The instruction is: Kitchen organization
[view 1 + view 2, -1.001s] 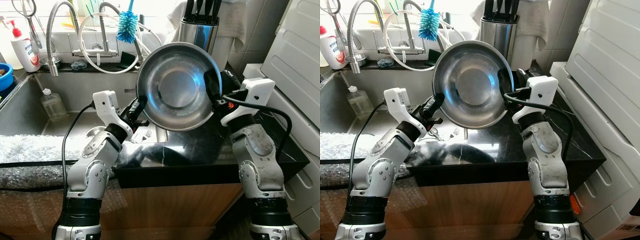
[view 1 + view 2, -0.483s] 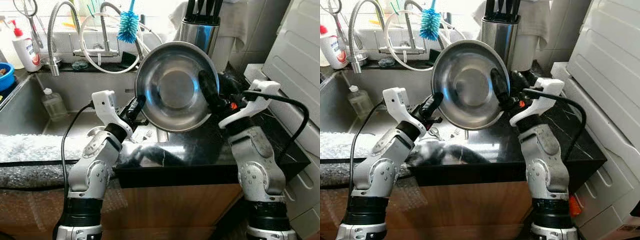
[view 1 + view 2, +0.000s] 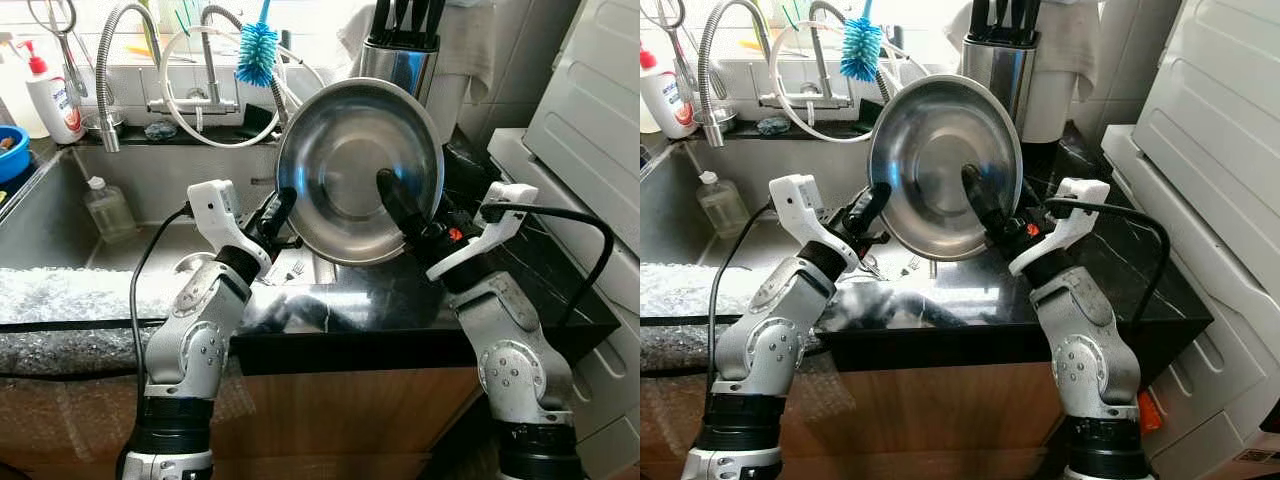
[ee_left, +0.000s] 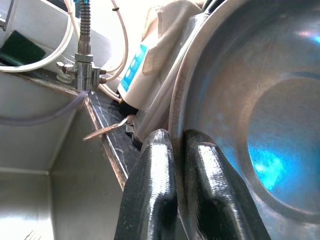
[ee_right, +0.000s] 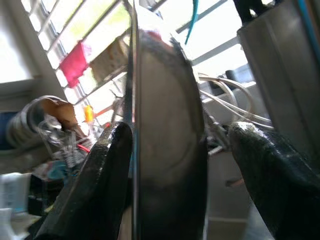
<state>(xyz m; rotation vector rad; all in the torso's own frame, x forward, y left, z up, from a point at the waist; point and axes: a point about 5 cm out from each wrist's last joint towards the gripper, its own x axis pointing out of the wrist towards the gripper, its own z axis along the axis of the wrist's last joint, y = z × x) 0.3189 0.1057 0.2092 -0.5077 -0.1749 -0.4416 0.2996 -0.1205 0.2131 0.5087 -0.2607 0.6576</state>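
One steel bowl (image 3: 360,170) stood on edge in the air above the black counter (image 3: 400,300), its hollow facing the robot, held between two grippers. The left gripper (image 4: 172,165) was clamped on the bowl's left rim, one black finger on each side of the metal. The right gripper (image 5: 170,165) straddled the bowl's lower right edge with its fingers spread wide; one finger (image 3: 395,200) lay against the inside of the bowl, the other sat behind it, and whether that one touched could not be told.

Behind the bowl were two spring-necked taps (image 3: 115,60), one blue brush (image 3: 256,52) standing upright, and one steel holder (image 3: 398,55) of dark-handled tools. One white pump bottle (image 3: 52,95) and one blue dish (image 3: 8,150) stood at the far left by the sink (image 3: 60,220), and one clear bottle (image 3: 106,208) sat inside it. A fork (image 3: 293,270), perhaps more cutlery, lay below the bowl.
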